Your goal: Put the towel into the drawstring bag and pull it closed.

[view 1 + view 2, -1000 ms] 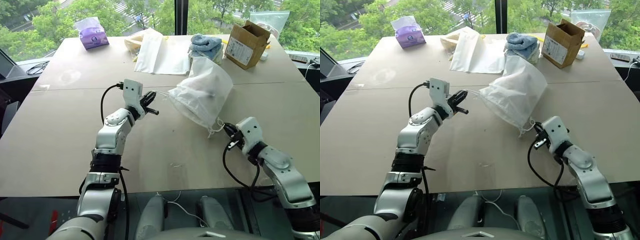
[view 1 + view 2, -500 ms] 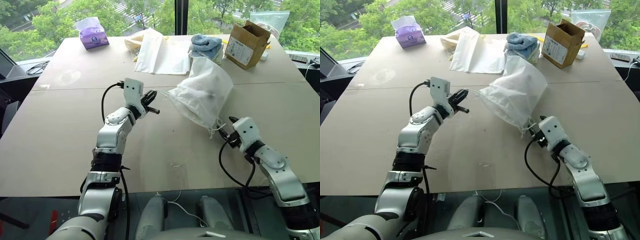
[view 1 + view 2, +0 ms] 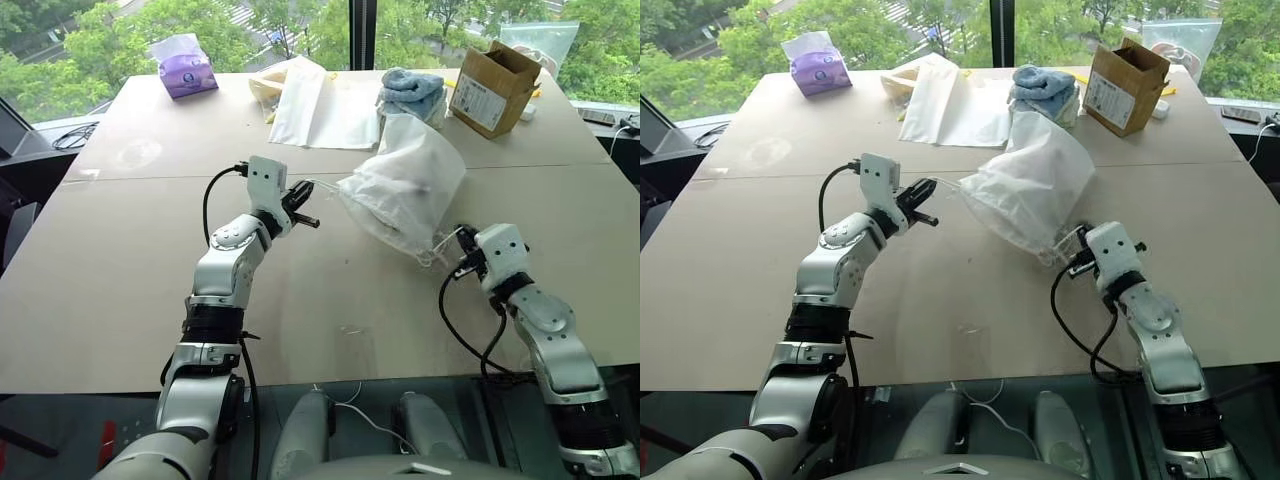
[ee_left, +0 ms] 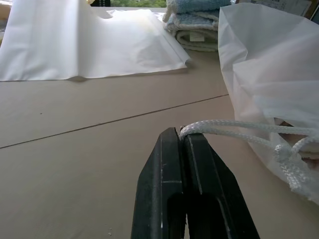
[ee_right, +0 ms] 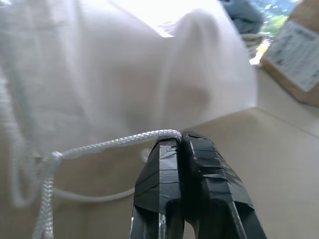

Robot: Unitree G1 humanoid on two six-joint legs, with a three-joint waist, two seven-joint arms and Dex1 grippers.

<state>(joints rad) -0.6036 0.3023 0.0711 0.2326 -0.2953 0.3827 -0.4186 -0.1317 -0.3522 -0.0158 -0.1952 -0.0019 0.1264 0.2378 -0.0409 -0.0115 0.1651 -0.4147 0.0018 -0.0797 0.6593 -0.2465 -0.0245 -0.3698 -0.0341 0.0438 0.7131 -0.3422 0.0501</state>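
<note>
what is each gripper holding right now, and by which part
Both hold the drawstring bag by its cords. The left gripper is shut on a white cord at its fingertips; the right gripper is shut on the other cord the same way.

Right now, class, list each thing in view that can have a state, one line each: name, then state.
drawstring bag: bulging, lying on the table, mouth still open.
left gripper: shut on a cord.
right gripper: shut on a cord.
cardboard box: flaps open.
blue and pale towels: folded, stacked.
</note>
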